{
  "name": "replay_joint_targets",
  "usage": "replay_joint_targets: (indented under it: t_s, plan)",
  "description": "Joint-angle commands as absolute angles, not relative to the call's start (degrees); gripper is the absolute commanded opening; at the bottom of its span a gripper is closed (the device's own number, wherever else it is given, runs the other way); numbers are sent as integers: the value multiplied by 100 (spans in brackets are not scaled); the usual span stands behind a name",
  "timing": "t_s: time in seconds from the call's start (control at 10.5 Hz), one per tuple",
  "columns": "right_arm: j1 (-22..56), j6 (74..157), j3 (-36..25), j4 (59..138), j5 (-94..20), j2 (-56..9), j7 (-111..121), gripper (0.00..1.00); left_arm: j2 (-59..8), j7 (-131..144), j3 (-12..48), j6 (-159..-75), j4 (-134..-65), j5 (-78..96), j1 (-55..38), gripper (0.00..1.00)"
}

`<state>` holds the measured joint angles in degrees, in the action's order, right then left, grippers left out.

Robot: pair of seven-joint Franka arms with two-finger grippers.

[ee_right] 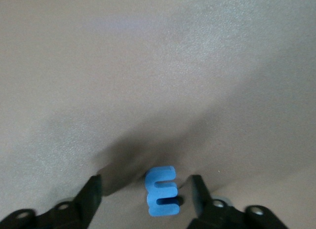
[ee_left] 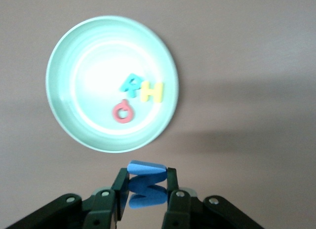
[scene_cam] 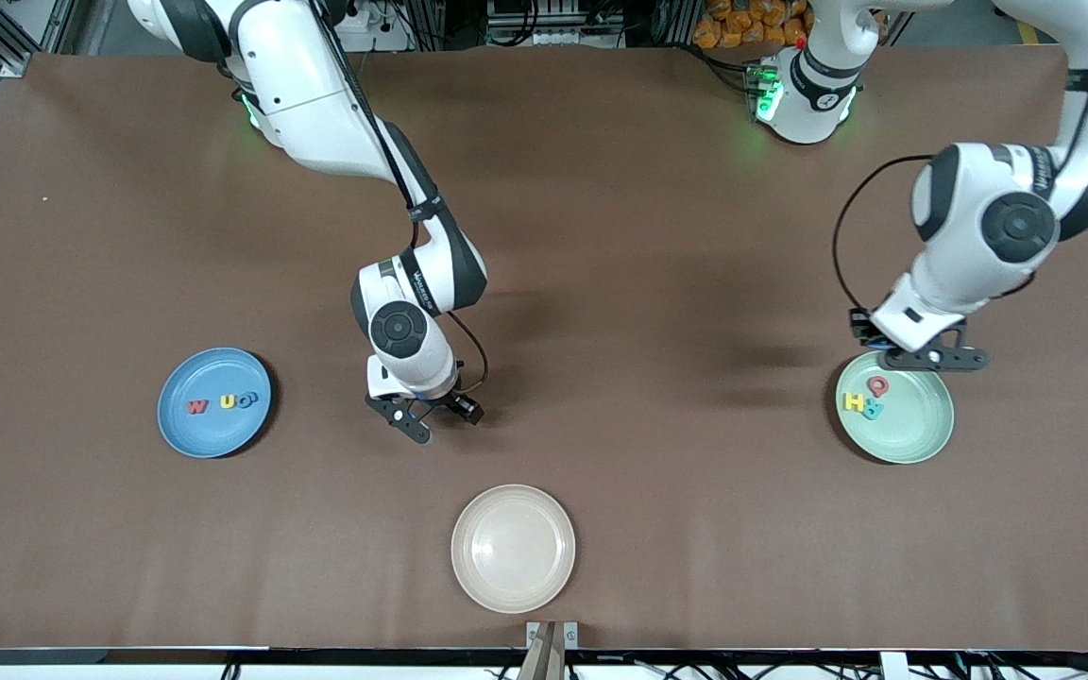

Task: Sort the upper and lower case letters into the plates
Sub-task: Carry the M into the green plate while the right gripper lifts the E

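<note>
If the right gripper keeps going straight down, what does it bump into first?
Most likely the blue letter m lying on the brown table between the open fingers of the right gripper. How much gap is left above the letter is hard to judge.

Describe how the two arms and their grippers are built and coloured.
Both arms have glossy white shells with dark grey-black joint bands and round black caps at the wrist. A thin black cable loops along each forearm, and green lights glow at the bases. The left gripper and right gripper are black, two-fingered, with visible screw heads.
</note>
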<state>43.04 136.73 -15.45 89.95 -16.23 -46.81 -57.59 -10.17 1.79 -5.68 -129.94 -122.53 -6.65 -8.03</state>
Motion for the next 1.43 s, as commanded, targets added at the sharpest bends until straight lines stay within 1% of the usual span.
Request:
replay_joint_targets:
  t_s: [0.0, 0.19, 0.29, 0.38, 0.48, 0.57, 0.67, 0.76, 0.86, 0.95, 1.05, 1.14, 1.24, 1.34]
  plan:
    - [4307, 13702, -1521, 9000, -1573, -4693, -5898, 0, -1755, -647, -974, -12999, -11674, -353, -835, 0]
    - [4307, 13693, -1521, 9035, -1573, -4676, -5854, 0, -2440, -1603, -1291, -12999, -11077, 348, -826, 0]
    - [4298, 13676, -1521, 9035, -1565, -4667, -5836, 0, -2713, -2078, -1492, -12999, -10813, 726, -826, 0]
    - [4263, 13650, -1521, 9009, -1564, -4641, -5801, 0, -2855, -2292, -1512, -12999, -10689, 1043, -826, 0]
    - [4193, 13649, -1529, 8948, -1538, -4632, -5670, 0, -2943, -2277, -1512, -12999, -10661, 1150, -835, 10]
    - [4088, 13632, -1547, 8878, -1538, -4614, -5434, 0, -3005, -2172, -1512, -12999, -10592, 1169, -844, 57]
    - [3939, 13606, -1547, 8868, -1538, -4553, -5136, 0, -3006, -2084, -1512, -12999, -10513, 1186, -844, 100]
    - [3763, 13362, -1547, 8807, -1538, -4483, -4750, 0, -2971, -1874, -1503, -12990, -10512, 1169, -948, 100]
    - [3614, 12950, -1573, 8650, -1529, -4439, -4398, 0, -2892, -1507, -1486, -12964, -10503, 1099, -1036, 100]
    - [3447, 12590, -1695, 8483, -1529, -4430, -3977, 0, -2744, -1181, -1485, -12955, -10503, 881, -1289, 100]
    - [3350, 12403, -1896, 8429, -1538, -4438, -3468, 0, -2542, -499, -1485, -12920, -10494, 557, -1509, 100]
    - [3122, 12384, -1959, 8429, -1529, -4438, -2967, 0, -2392, 126, -1459, -12720, -10390, 119, -1755, 100]
    - [2833, 12384, -1969, 8429, -1521, -4447, -2440, 0, -2278, 549, -1346, -12291, -10136, -382, -1845, 100]
    - [2569, 12340, -1977, 8429, -1521, -4447, -1939, 0, -2224, 850, -1040, -11774, -9751, -569, -1820, 100]
